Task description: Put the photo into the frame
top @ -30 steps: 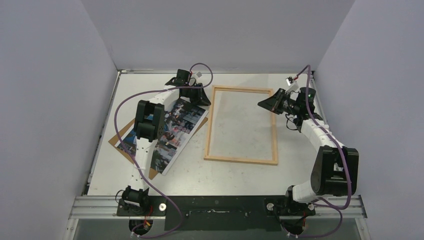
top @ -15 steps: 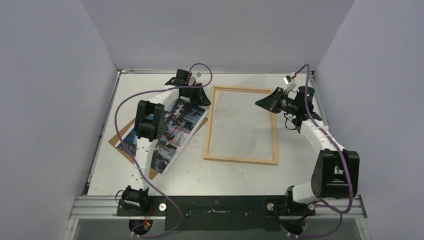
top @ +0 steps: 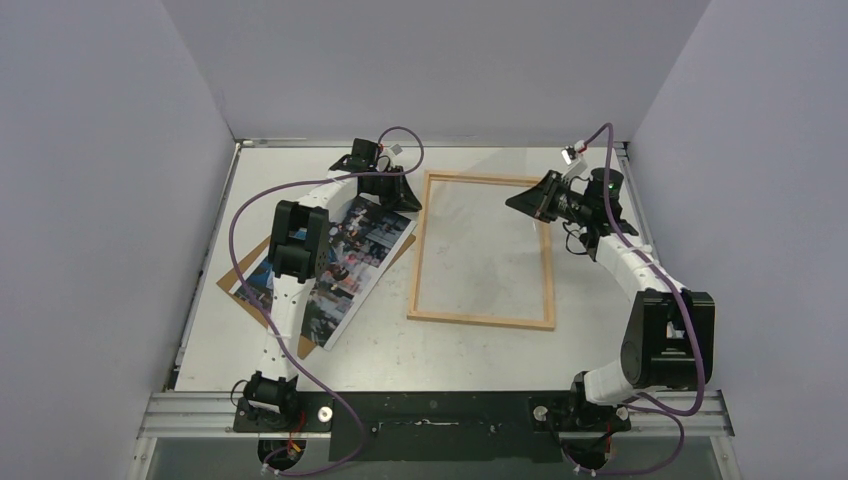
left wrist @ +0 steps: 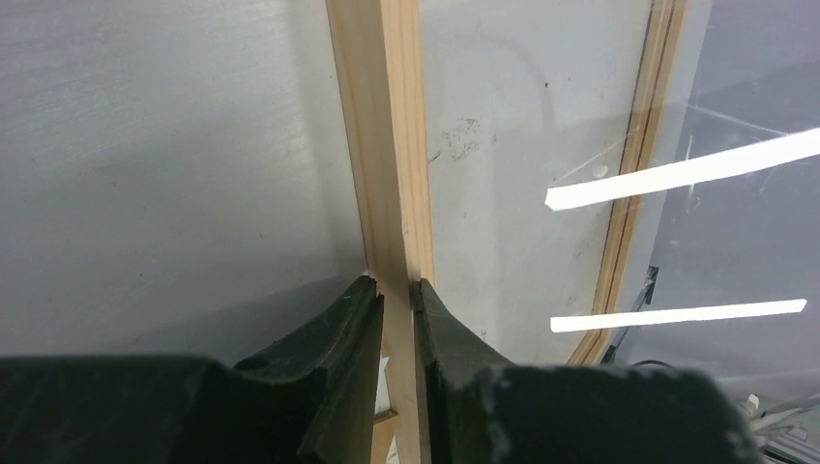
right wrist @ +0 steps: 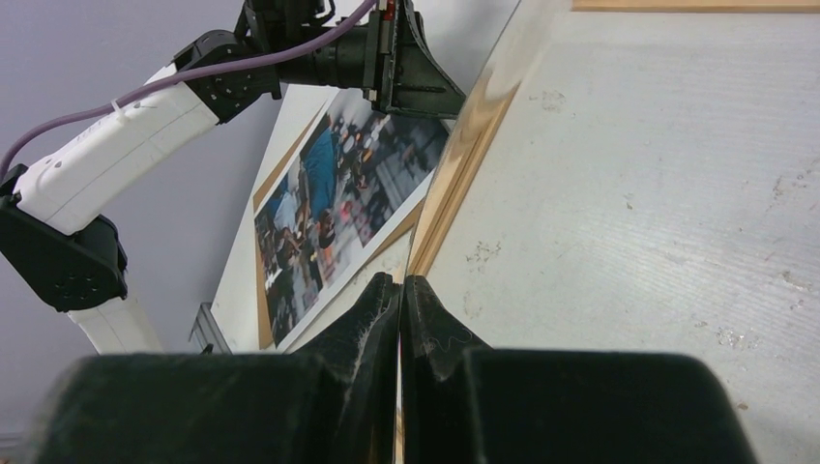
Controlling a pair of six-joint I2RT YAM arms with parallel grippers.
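Frame lying flat at centre of counter. Photo lying tilted just left of frame, picture side up, resting on brown backing board, left arm crossing over part of it. Left tool sitting low at frame's left bar near far corner, fingers standing narrow, straddling bar, seemingly pinching wood from both sides. Right tool hanging over frame's far right part, fingers pressing tight together, gripping edge of clear pane
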